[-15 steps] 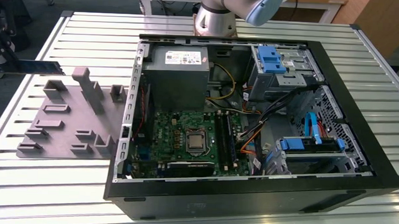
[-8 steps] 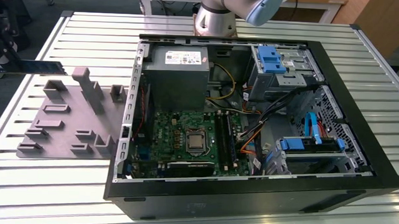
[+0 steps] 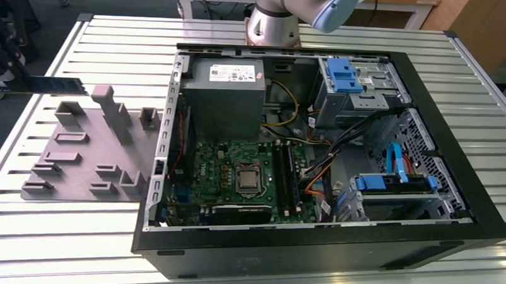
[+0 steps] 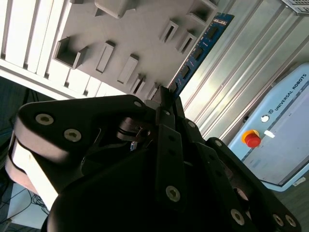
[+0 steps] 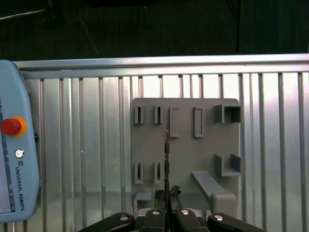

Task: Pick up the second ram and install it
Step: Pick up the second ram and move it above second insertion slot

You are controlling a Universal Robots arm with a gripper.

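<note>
**Edge-on view of the second ram (image 5: 166, 159) in the pincer (image 5: 166, 195)**

Shows the pincer clamped on one end of the second ram, seen as a thin dark strip. Places that strip over a gray tray (image 5: 186, 145) of narrow slots and upright blocks. Sets the tray flat on the ribbed metal bench (image 5: 87, 145). Includes, well apart from the tray, a pale blue control pendant (image 5: 17, 188) with a red button (image 5: 10, 126).

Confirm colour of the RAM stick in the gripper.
RAM stick: blue board, black chips; second wrist view shows it best.
</note>
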